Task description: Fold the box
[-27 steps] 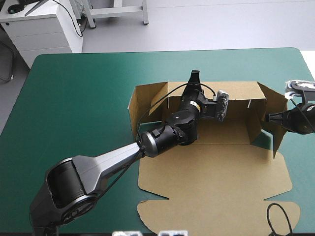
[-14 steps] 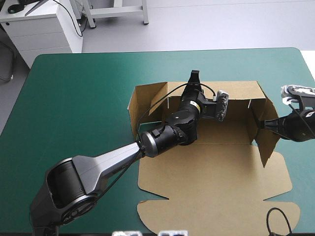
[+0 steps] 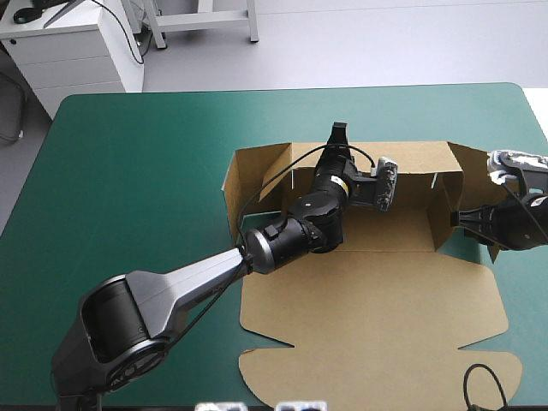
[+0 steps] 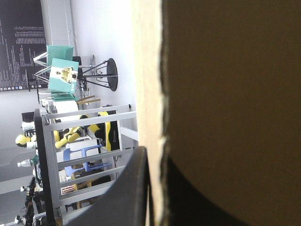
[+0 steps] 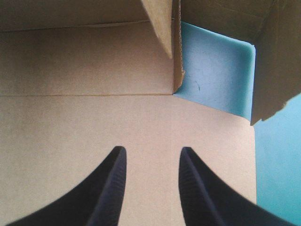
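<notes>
1. Nearest, on the teal-green worktop [image 3: 145,171], right of its middle: the brown box [image 3: 377,282], a cut sheet partly raised. Reaches from close to the near edge into the far half.
2. Closest part: the lid [image 3: 368,342], flat on the cover, with rounded lobes at both near corners. Points toward the near edge.
3. Past the lid's crease: the tray floor [image 3: 402,224]. Runs with its long axis left to right, parallel to the worktop's far edge.
4. At the tray's left end: the left-hand wall [image 3: 233,193], raised.
5. At the tray's right end: the right-hand wall [image 3: 447,221], raised, with the right gripper [image 3: 465,218] just beside its outer face, reaching in from the worktop's right edge. Touching or not: cannot tell.
6. In the right wrist view: right gripper [image 5: 151,151] with black fingers [image 5: 108,188] apart, a clear gap, nothing held. Ahead of and under them, brown board; farther on, a corner tab and a patch of teal-green cover.
7. Farthest: the far wall [image 3: 411,158], upright, with the left gripper [image 3: 340,134] at its top edge near the middle.
8. In the left wrist view: left gripper [image 4: 155,155] with fingers [image 4: 134,188] all but closed, the board's edge clamped between them.
</notes>
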`<state>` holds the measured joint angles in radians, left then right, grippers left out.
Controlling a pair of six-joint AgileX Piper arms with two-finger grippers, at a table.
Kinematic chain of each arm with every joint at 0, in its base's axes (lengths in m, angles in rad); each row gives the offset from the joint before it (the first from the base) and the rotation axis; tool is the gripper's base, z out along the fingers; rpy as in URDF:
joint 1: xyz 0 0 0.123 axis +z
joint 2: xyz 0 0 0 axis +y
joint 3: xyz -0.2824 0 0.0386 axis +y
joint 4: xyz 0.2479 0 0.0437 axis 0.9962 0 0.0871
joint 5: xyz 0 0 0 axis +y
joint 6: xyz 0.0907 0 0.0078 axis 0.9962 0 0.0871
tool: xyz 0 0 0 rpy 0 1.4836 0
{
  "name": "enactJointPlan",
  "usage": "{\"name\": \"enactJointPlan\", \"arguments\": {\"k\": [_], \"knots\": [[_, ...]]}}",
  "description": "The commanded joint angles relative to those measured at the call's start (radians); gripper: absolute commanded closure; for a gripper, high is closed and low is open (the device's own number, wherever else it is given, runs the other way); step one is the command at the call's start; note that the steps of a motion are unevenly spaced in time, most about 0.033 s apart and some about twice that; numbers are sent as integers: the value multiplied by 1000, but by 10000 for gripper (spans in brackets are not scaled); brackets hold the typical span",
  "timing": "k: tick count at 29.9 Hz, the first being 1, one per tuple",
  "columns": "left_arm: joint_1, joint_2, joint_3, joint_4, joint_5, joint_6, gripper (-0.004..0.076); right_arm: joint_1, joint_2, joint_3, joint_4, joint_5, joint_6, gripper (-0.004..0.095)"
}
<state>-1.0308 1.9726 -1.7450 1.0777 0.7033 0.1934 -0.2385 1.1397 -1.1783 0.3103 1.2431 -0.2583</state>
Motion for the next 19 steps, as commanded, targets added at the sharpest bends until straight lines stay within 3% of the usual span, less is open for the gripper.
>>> {"name": "enactJointPlan", "arguments": {"k": [1, 8, 16, 19], "knots": [[-9, -50, -17, -11, -22, -20, 731, 2, -47, -43, 18, -18, -6, 554], [-9, -50, -17, -7, -22, -47, 731, 2, -74, -99, 10, -103, -20, 615], [-9, -50, -17, 6, -22, -47, 731, 0, -50, -114, 4, -252, -20, 904], [-9, -50, -17, 31, -22, -47, 731, 0, -21, -114, 4, -318, -21, 925]]}}
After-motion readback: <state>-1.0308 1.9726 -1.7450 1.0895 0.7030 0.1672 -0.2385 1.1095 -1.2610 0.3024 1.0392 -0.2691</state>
